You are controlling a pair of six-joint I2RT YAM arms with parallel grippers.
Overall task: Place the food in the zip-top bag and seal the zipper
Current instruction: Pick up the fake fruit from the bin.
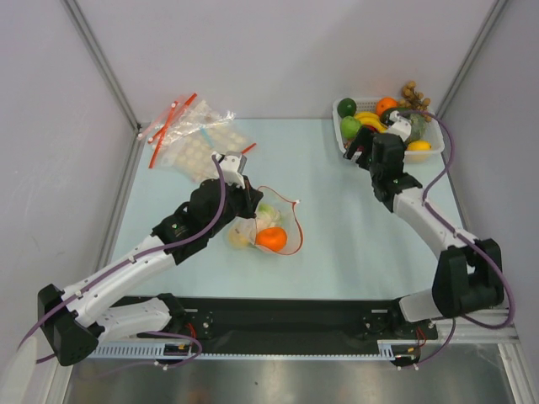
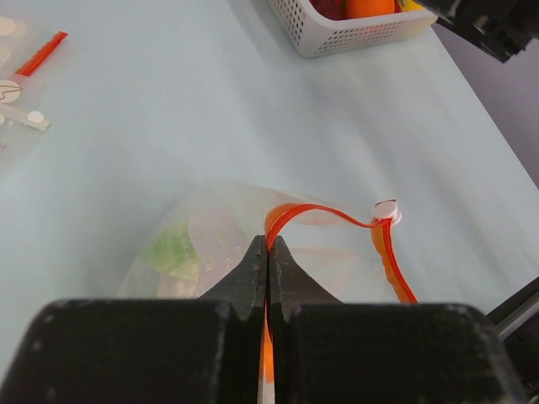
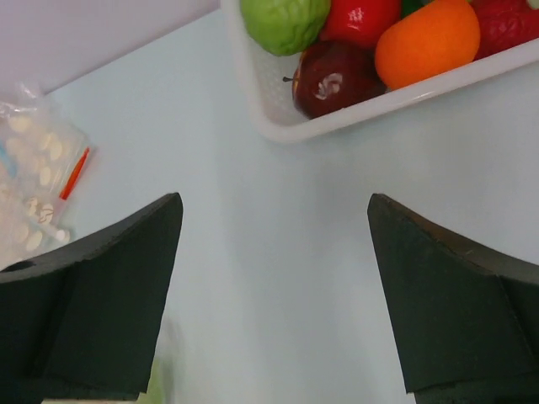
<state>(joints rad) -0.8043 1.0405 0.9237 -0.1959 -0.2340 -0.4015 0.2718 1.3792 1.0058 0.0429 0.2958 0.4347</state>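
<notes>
The clear zip-top bag (image 1: 282,227) lies at mid-table, with an orange (image 1: 271,239), a pale leafy piece (image 1: 242,234) and a green piece (image 1: 268,210) inside. Its red-orange zipper (image 2: 337,215) loops open to the white slider (image 2: 386,210). My left gripper (image 2: 268,242) is shut on the zipper strip at the bag's back-left rim; it also shows in the top view (image 1: 250,202). My right gripper (image 3: 274,210) is open and empty, hovering over bare table just in front of the white basket (image 3: 404,93). The basket holds an orange (image 3: 427,40), a green piece (image 3: 285,21) and a lemon (image 1: 418,146).
Crinkled disc-dotted bags (image 1: 198,139) with red strips lie at the back left. A dark red apple (image 3: 334,77) and a banana (image 1: 368,119) are in the basket. A brown cluster (image 1: 414,93) sits behind it. Frame posts stand at both back corners.
</notes>
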